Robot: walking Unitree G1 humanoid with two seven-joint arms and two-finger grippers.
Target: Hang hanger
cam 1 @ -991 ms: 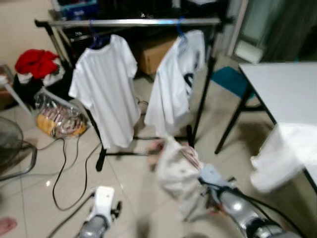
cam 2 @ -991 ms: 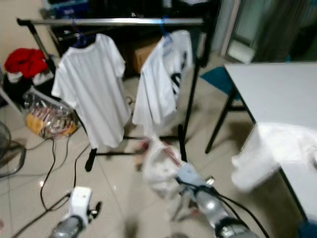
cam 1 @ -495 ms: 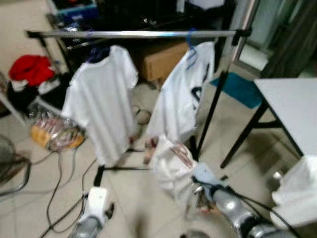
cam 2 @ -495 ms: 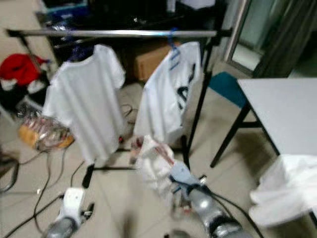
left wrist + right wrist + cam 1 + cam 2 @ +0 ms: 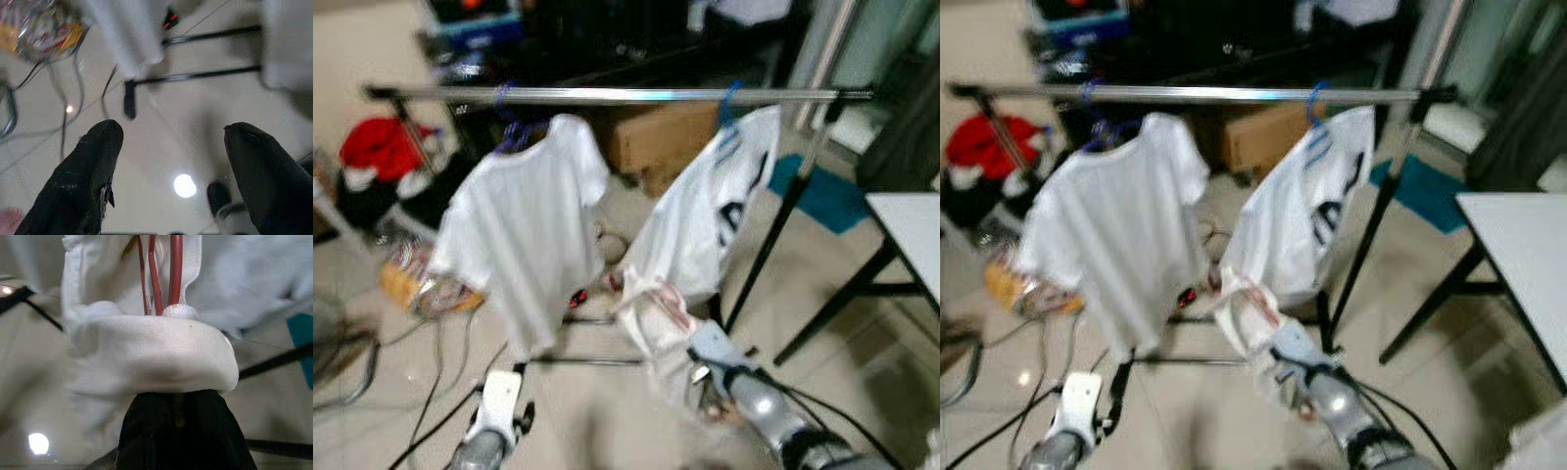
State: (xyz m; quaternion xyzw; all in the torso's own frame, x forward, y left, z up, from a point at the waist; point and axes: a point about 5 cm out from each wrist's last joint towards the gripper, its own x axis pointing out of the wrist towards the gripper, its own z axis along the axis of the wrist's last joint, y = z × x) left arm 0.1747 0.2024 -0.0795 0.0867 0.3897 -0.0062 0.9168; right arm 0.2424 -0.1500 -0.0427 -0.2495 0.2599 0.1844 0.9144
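**A:** Rack first, since everything sits relative to it: a silver clothes rail on black legs, with two white shirts on it. One shirt hangs near the rack's left end on a blue hanger, the other shirt, with a dark print, hangs near the right end and is tilted sideways.

**B:** And the hanger the robot's carrying?

**A:** Red hanger, thin wire-like bars, with a white garment bunched over it. The right gripper has its black fingers pinched together on that cloth and hanger bundle. From the head camera the bundle is held up in front of the rack, below the rail, just under the printed shirt. It's not on the rail.

**B:** Left arm?

**A:** Left gripper is low, down in front of the rack's left half, fingers spread wide with nothing between them, pointing at the tiled floor and the rack's black foot.

**B:** Anything else around?

**A:** Red cloth pile and a crinkly bag left of the rack, a cardboard box behind it, a white table off to its right. Head views are blurry, so finer details are hard to tell.
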